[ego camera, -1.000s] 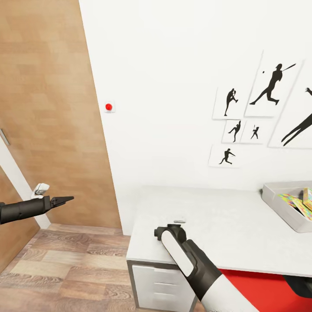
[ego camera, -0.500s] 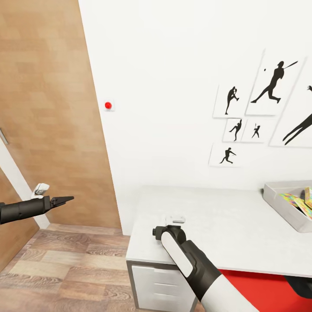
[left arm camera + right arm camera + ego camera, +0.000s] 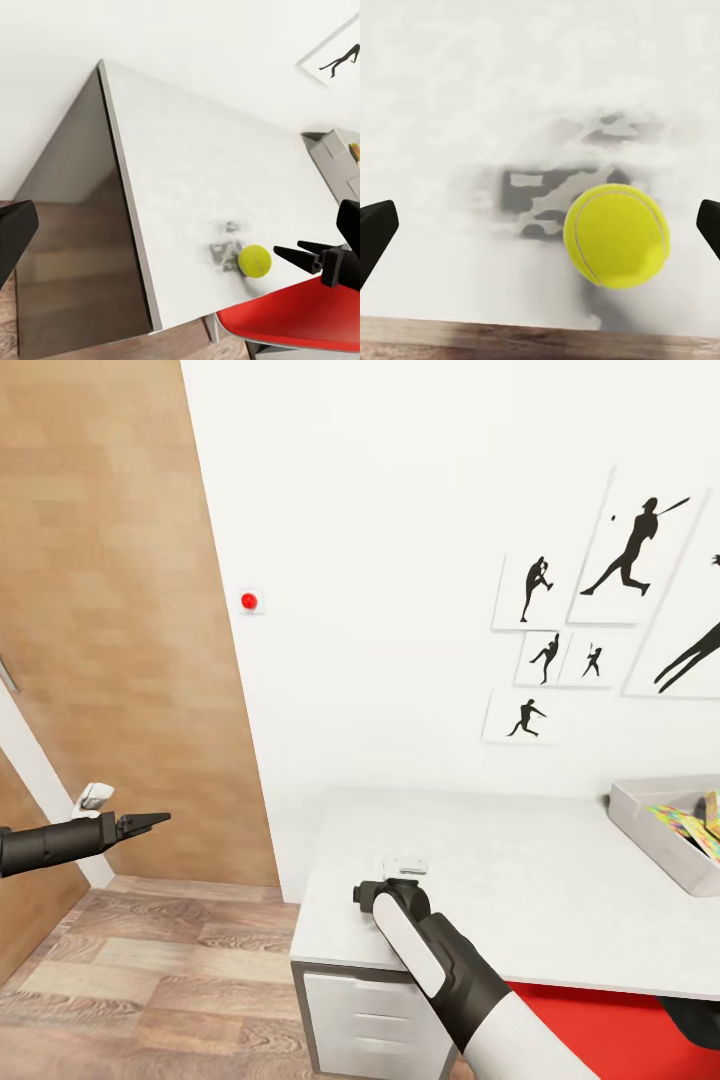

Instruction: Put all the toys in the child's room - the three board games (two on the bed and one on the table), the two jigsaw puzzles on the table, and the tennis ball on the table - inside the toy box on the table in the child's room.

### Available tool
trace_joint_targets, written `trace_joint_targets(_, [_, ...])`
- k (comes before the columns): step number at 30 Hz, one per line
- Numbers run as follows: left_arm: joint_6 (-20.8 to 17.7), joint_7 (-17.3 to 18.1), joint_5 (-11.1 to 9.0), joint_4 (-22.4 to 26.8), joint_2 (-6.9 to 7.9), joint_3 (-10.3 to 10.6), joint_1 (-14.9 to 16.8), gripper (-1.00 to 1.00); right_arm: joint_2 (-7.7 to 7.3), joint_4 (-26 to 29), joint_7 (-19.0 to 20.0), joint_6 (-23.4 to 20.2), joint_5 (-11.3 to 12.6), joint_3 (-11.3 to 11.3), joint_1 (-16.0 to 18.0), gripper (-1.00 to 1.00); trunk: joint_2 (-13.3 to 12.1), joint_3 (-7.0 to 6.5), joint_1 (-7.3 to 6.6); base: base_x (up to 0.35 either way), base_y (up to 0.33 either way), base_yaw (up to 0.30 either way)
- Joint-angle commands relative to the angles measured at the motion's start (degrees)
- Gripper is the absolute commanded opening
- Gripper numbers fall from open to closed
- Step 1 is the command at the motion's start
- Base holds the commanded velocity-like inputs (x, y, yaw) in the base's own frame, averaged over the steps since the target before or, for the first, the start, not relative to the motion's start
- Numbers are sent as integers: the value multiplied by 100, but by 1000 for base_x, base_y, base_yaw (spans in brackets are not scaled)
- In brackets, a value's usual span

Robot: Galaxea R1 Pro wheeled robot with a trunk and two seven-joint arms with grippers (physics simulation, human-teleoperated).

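Tennis ball resting on the pale mottled worktop, close to its front edge, with wood floor beyond that edge in the right wrist view. Right pincer poised directly above the ball, fingers spread wide, one dark fingertip at each side of that view, neither touching the ball. Seen also from the left wrist: ball free on the worktop, right pincer just beside it, above a red chair seat. In the head view, right arm bent down over the worktop's near corner, hiding the ball and the pincer's tips.

Left pincer held out well to the left of the worktop, over the floor in front of a wooden door, its dark fingers spread wide, though lined up to a point in the head view; one black fingertip at each side of the left wrist view.

Toy box at the far right of the worktop, well apart from the ball, with colourful puzzle boxes inside. Baseball posters on the white wall above; drawers under the worktop's near end.
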State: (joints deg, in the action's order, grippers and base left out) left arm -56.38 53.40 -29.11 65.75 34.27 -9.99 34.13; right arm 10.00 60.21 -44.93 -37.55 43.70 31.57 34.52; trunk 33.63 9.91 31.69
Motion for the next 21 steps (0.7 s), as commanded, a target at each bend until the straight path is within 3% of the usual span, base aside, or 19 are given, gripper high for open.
trace_joint_targets(1, [-22,22,6,-1,1,-3,6,100,0,1,-51,-15,45,8,12,100,52,29,25,0,0,0])
trace_joint_targets(15, [-22,22,8,-1,1,-3,6,100,0,-18,-51,-36,67,-22,80,100,613,280,332,0,0,0])
trace_joint_targets(21, [-22,22,4,-1,1,-3,6,100,0,-136,-38,-88,79,-219,120,100,733,334,398,0,0,0])
